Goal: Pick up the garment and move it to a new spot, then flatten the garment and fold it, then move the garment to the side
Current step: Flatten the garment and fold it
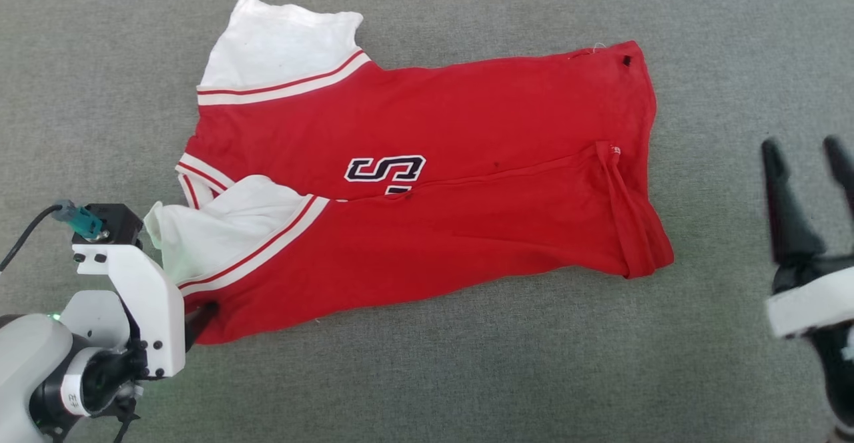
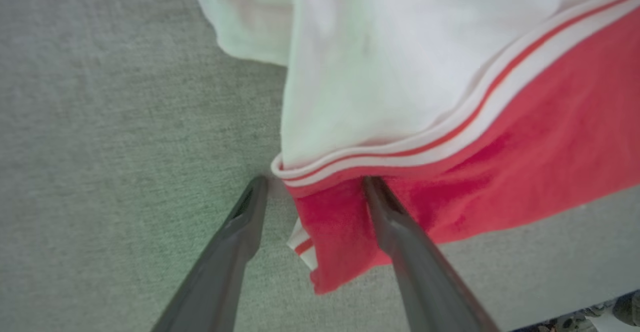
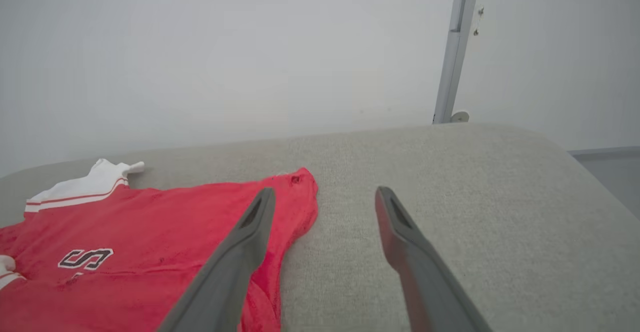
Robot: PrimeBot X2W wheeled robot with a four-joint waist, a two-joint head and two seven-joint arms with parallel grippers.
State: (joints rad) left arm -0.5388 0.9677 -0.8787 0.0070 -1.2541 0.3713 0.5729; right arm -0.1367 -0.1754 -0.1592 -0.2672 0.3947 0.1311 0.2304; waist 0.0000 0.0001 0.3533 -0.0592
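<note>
The garment (image 1: 427,183), a red T-shirt with white sleeves and striped trim, lies folded lengthwise on the grey cushion, neck end to the left, hem to the right. My left gripper (image 1: 200,316) is at its lower left corner. In the left wrist view this gripper (image 2: 315,184) stands open, its two fingers either side of the garment's (image 2: 450,172) corner by the striped band, and nothing is held. My right gripper (image 1: 807,146) hovers open to the right of the hem, apart from it. In the right wrist view it (image 3: 322,194) points past the garment's (image 3: 150,242) far hem corner.
The grey fabric cushion (image 1: 467,376) spreads on all sides of the shirt. Behind it rises a pale wall (image 3: 225,47) with a white vertical post (image 3: 455,47). The cushion's rounded right edge (image 3: 575,162) drops off toward the floor.
</note>
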